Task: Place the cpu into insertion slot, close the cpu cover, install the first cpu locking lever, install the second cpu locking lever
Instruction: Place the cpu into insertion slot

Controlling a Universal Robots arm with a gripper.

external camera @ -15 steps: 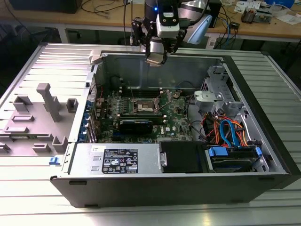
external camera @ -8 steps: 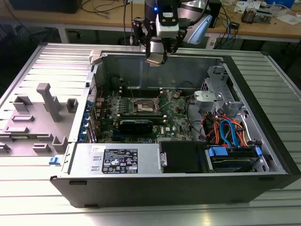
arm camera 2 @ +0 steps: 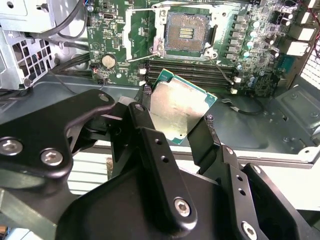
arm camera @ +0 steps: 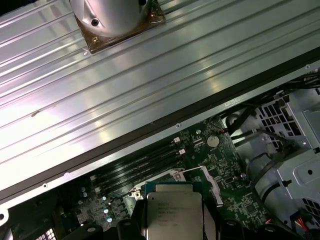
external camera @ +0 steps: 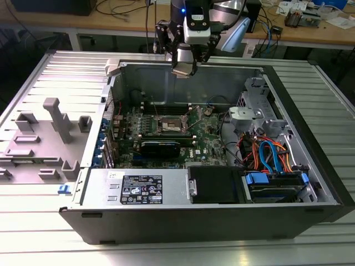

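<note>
My gripper (external camera: 183, 69) hangs over the far wall of the open computer case (external camera: 83, 183), shut on the cpu (arm camera 2: 180, 107). The cpu is a flat square chip with a silver-grey top, tilted between the two black fingers (arm camera 2: 145, 130). It also shows in the first wrist view as the cpu (arm camera: 172, 210) above the board. The insertion slot (arm camera 2: 186, 32) lies bare on the green motherboard, dark centre showing inside its metal rim. In the exterior view the slot (external camera: 169, 126) sits below and nearer than the gripper. The cpu cover (arm camera 2: 127, 35) stands swung open beside the slot.
Long black memory slots (arm camera 2: 190, 70) run beside the socket, and a round coin battery (arm camera 2: 108, 61) lies near them. A grey drive cage (external camera: 255, 111) with orange and blue cables fills the exterior view's right. A grey fixture (external camera: 50, 133) stands outside the case.
</note>
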